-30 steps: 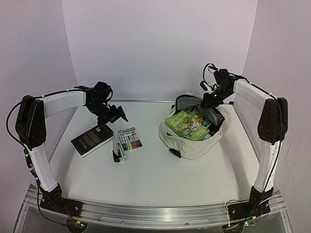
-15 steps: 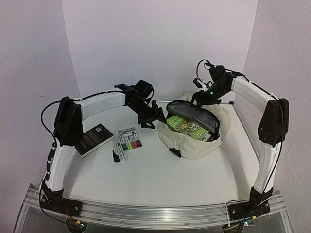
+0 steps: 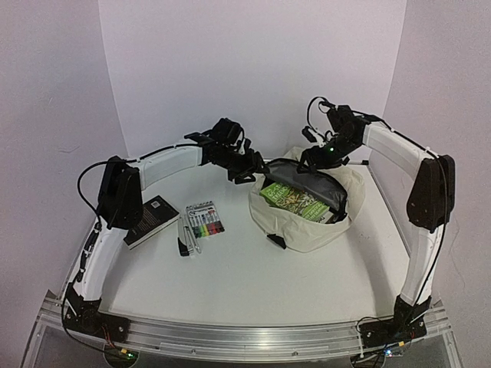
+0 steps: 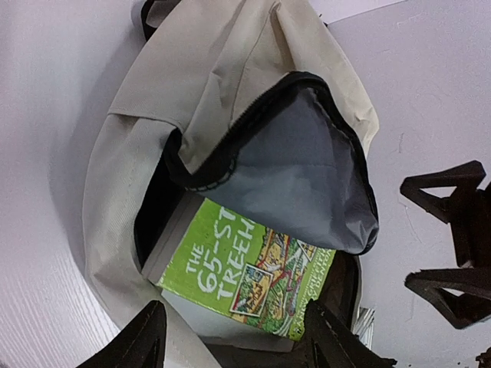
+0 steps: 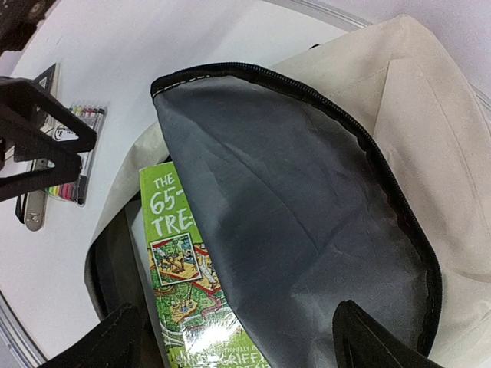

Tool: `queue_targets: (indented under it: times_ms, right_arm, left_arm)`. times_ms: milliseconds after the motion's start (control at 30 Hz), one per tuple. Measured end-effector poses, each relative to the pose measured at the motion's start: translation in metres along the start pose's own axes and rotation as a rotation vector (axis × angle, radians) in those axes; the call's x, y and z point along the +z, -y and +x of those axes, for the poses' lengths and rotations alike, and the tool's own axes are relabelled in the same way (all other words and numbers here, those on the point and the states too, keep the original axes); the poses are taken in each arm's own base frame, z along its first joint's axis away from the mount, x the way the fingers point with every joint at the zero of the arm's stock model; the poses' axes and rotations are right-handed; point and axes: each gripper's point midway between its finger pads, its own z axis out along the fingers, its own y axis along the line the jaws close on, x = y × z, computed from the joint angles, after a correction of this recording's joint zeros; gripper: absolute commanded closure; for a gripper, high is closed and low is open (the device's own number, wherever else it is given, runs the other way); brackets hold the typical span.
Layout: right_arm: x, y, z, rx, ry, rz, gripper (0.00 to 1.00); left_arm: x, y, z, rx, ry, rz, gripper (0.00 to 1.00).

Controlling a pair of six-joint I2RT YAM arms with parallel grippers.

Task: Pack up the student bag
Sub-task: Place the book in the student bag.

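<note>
Student bag [image 3: 307, 224], cream, mouth gaping over a green book [image 3: 295, 201], is sitting on the table [image 3: 230, 276] just under your fingers: left gripper [image 3: 252, 169] is hovering at its left rim, right gripper [image 3: 312, 158] at its rear rim, both spread and pinching nothing.

Flat white bench [image 3: 253, 284], matte surface; the left wrist view shows a faint ribbed grain on it. A ribbed aluminium rail [image 3: 245, 337] runs the full width of the near edge. Three plain, pale lilac-white panels box the bench in: the back wall [image 3: 253, 69], the left side wall [image 3: 46, 92] and the right side wall [image 3: 453, 77], meeting at two vertical corners. Light is even and diffuse. Shadows on the bench are soft-edged and stay close under whatever casts them.
</note>
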Motion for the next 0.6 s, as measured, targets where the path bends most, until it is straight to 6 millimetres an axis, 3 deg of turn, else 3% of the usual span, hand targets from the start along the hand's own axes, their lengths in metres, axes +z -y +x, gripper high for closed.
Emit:
queue_targets:
  times_ms: [267,600]
  right_arm:
    - [0.002,0.006,0.010,0.020,-0.022,0.005,0.12]
    - [0.000,0.007,0.011,0.023,-0.024,0.006,0.12]
  left_arm:
    - [0.038,-0.034,0.016,-0.047,-0.056,-0.019,0.37]
    - [0.046,-0.012,0.038,0.007,-0.132,0.068,0.46]
